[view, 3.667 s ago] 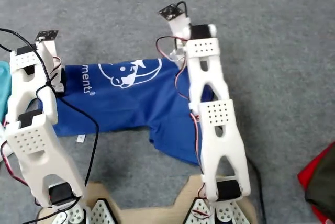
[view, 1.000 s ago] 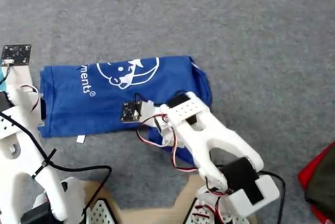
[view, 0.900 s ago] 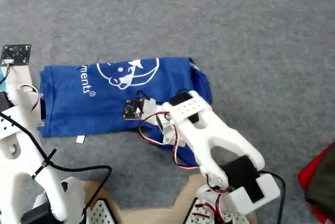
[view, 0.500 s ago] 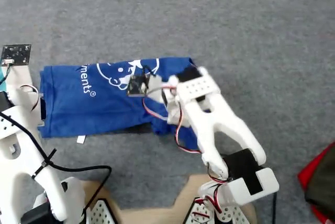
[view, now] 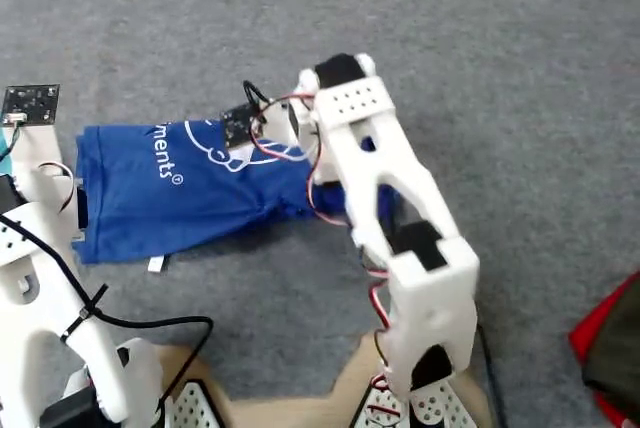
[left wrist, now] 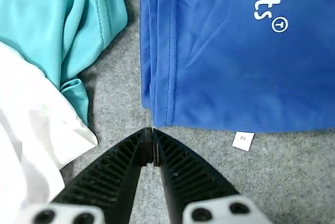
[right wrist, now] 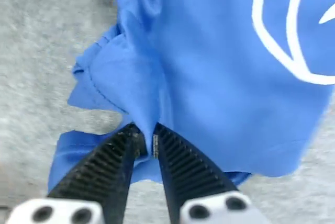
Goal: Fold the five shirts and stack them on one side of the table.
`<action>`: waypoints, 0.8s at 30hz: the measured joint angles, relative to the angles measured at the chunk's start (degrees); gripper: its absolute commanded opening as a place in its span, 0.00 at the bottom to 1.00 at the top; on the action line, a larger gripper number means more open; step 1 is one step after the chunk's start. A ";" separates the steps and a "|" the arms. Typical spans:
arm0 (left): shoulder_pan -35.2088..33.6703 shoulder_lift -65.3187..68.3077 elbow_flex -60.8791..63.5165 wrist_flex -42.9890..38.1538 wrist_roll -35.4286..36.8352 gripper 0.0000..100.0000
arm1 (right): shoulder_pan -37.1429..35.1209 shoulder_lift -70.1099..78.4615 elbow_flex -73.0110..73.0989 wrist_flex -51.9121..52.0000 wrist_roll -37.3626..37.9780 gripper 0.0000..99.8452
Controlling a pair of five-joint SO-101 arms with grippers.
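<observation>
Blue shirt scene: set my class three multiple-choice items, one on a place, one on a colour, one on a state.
1. The crumpled teal garment lies: A) beside the blue printed fabric shirt; B) on it; C) under it.
2. The carpet-like table cover is: A) green; B) grey; C) brown.
3. The right arm's black claw is: A) open; B) shut empty; C) shut on the shirt.
Key: 1 A, a grey strip parts them; 2 B, grey all around; 3 C, fabric is pinched at its tips.

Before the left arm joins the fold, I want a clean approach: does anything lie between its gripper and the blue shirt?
Nothing visible does. Only bare table separates the left gripper from the blue shirt; the teal shirt lies aside.
</observation>
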 measured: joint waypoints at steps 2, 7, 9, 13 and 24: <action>0.00 0.00 0.00 0.00 0.00 0.02 | 0.00 4.75 -7.47 2.37 0.88 0.01; 0.00 0.00 0.00 0.00 0.00 0.02 | 0.09 16.00 -24.00 5.80 3.34 0.01; 0.00 0.00 0.00 0.00 0.00 0.02 | 0.09 19.25 -29.01 6.07 3.34 0.02; 0.00 0.00 0.00 0.00 0.00 0.02 | 0.18 23.03 -35.08 6.07 3.52 0.14; 0.00 0.00 0.00 0.00 0.00 0.02 | 0.18 24.26 -40.88 6.42 3.52 0.34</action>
